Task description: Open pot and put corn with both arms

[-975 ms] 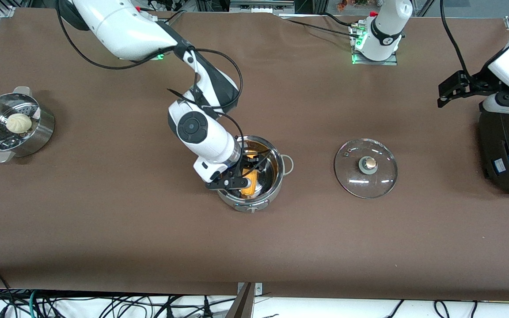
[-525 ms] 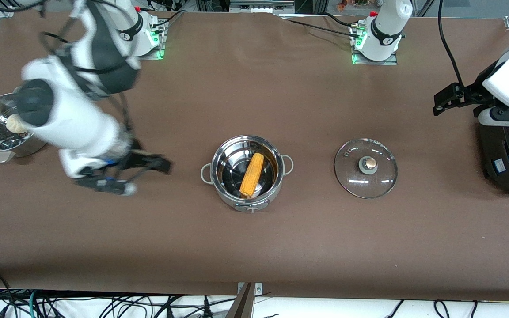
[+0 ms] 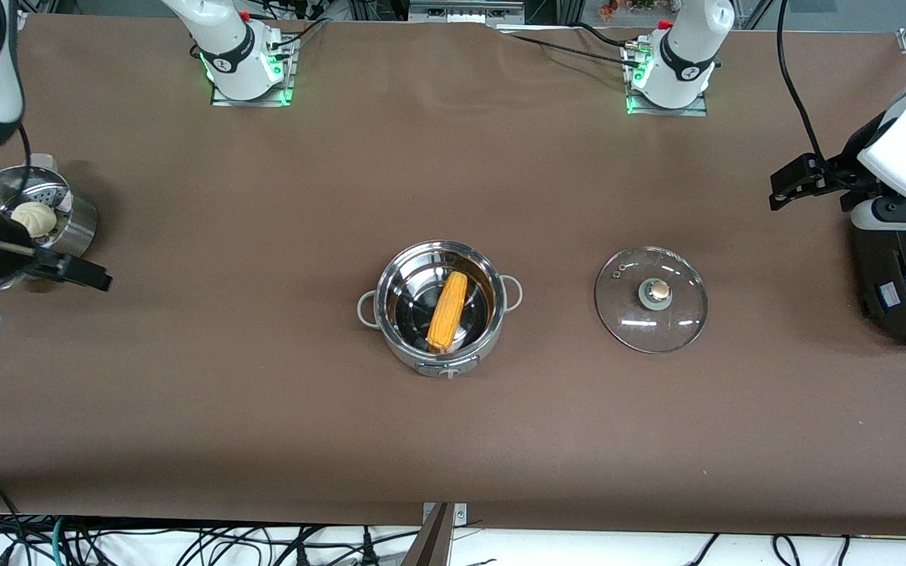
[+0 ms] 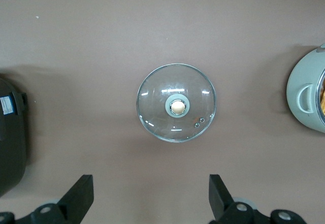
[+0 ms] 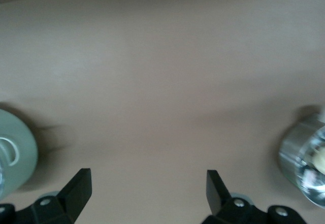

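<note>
At the right arm's end of the table stands a steel steamer pot [image 3: 60,224] with a pale round bun [image 3: 34,218] in it, and the right gripper [image 3: 32,292] hangs in the air just beside that steamer, over bare table [image 3: 264,440], its two black fingers [image 5: 76,188] spread wide with nothing between them. Near the middle of the table sits the pot [image 3: 441,362], uncovered, with its loop handles pointing toward the two ends of the table and its front knob facing the front camera. The corn [image 3: 448,311] lies inside the pot, resting on the bottom at a slight slant. Beside the pot, toward the left arm's end, the glass lid [image 3: 651,299] lies flat on the table, knob up, apart from the pot. At the left arm's end, the left gripper [image 3: 789,182] hangs in the air over the table beside a black round appliance [image 3: 905,279], and its fingers [image 4: 78,196] are spread wide and empty.
</note>
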`<action>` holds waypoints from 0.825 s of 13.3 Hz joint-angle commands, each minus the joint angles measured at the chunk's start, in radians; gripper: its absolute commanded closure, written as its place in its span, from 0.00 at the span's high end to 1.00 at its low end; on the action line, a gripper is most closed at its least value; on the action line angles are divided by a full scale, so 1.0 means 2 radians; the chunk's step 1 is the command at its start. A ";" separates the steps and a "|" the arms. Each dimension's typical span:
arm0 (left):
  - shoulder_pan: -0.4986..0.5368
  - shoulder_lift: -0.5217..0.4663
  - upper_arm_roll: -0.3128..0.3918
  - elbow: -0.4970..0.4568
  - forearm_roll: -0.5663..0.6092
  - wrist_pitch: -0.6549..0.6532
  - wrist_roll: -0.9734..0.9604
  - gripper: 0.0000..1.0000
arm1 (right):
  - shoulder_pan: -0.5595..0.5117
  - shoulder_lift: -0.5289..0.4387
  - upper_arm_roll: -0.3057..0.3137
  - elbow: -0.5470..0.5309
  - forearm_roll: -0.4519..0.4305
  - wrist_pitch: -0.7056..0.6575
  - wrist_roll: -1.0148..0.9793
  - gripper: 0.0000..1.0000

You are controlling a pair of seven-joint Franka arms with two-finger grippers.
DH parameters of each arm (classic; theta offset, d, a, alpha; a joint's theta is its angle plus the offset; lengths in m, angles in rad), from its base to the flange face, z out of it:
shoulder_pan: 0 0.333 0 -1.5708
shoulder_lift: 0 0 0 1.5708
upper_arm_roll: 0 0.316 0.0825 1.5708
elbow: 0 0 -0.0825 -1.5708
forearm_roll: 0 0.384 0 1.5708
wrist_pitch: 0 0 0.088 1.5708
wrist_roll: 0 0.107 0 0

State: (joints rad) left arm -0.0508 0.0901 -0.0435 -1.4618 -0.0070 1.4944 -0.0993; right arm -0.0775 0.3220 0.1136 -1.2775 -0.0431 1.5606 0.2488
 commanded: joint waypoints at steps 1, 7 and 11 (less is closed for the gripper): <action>0.002 0.006 -0.001 0.015 -0.008 -0.003 -0.003 1.00 | -0.004 -0.093 -0.021 -0.120 -0.008 0.014 -0.003 1.00; 0.001 0.009 0.000 0.015 -0.008 -0.003 -0.004 1.00 | -0.005 -0.122 -0.035 -0.152 -0.009 0.013 -0.071 1.00; 0.001 0.012 0.000 0.016 -0.007 -0.003 -0.017 1.00 | -0.008 -0.100 -0.035 -0.127 -0.008 0.012 -0.076 1.00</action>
State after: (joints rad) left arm -0.0509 0.0998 -0.0436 -1.4607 -0.0070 1.4944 -0.1082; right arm -0.0856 0.1105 0.0377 -1.5580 -0.0544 1.5896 0.1147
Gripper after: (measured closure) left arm 0.000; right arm 0.000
